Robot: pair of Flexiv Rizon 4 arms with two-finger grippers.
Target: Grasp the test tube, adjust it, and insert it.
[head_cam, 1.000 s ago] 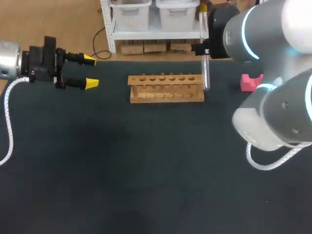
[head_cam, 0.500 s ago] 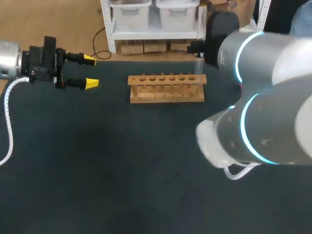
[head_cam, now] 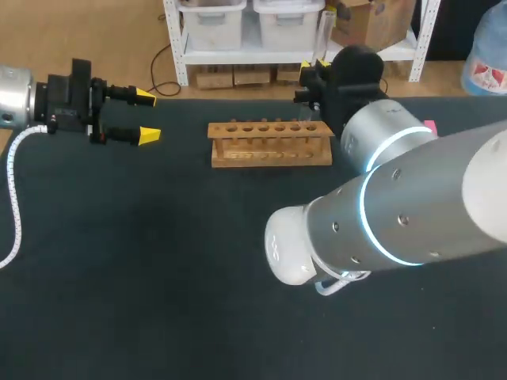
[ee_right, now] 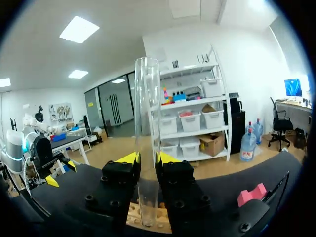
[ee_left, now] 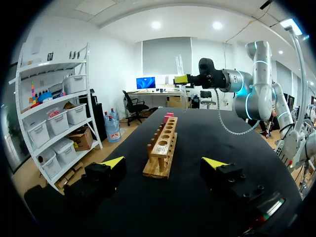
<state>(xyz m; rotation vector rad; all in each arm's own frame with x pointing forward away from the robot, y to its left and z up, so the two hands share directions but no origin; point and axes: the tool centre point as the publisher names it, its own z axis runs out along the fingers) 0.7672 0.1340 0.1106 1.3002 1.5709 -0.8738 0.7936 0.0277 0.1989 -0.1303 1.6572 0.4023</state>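
A clear glass test tube (ee_right: 147,108) stands upright between the yellow tips of my right gripper (ee_right: 147,159), which is shut on its lower part. In the head view that gripper (head_cam: 314,68) hangs over the right end of the wooden rack (head_cam: 269,143), whose row of holes is empty. From the left wrist the tube (ee_left: 180,74) hangs above the rack's far end (ee_left: 165,140). My left gripper (head_cam: 147,116) is open and holds nothing, well to the left of the rack and level with it.
A pink block (ee_right: 252,194) lies on the dark table to the right of the rack, mostly hidden in the head view behind my right arm (head_cam: 396,222). That arm's bulky links cover the table's right half.
My right arm has swung round, its elbow sweeping toward the table's middle. The gripper with the tube has shifted left and back, over the rack's right end. The left arm has not moved.
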